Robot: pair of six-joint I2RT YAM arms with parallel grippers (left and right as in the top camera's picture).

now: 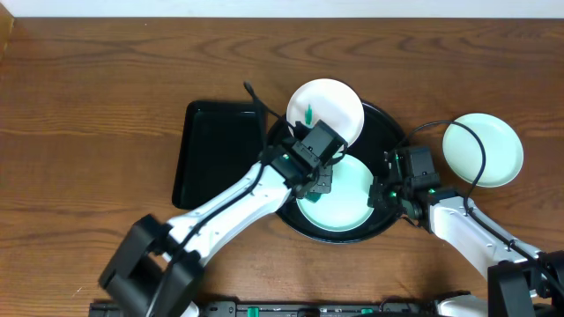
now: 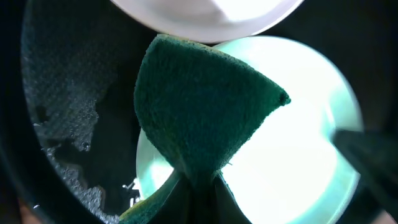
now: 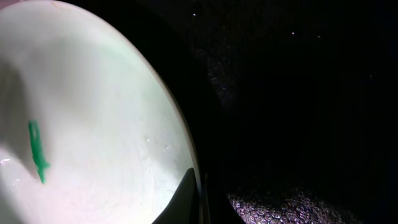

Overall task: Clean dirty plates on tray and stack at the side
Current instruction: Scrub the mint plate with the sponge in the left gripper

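Watching my left gripper (image 2: pixel 199 190) pinch a green sponge (image 2: pixel 199 106) over the mint plate (image 1: pixel 352 201) while my right gripper (image 3: pixel 194 198) clamps its rim.

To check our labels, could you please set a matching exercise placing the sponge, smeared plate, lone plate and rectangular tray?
1 sponge
2 smeared plate
3 lone plate
4 rectangular tray

A on the table, right of the round tray
B at the round tray's far edge
C in the left gripper, over the mint plate
D left of the round tray

Pairs: 1-C, 2-B, 3-A, 4-D
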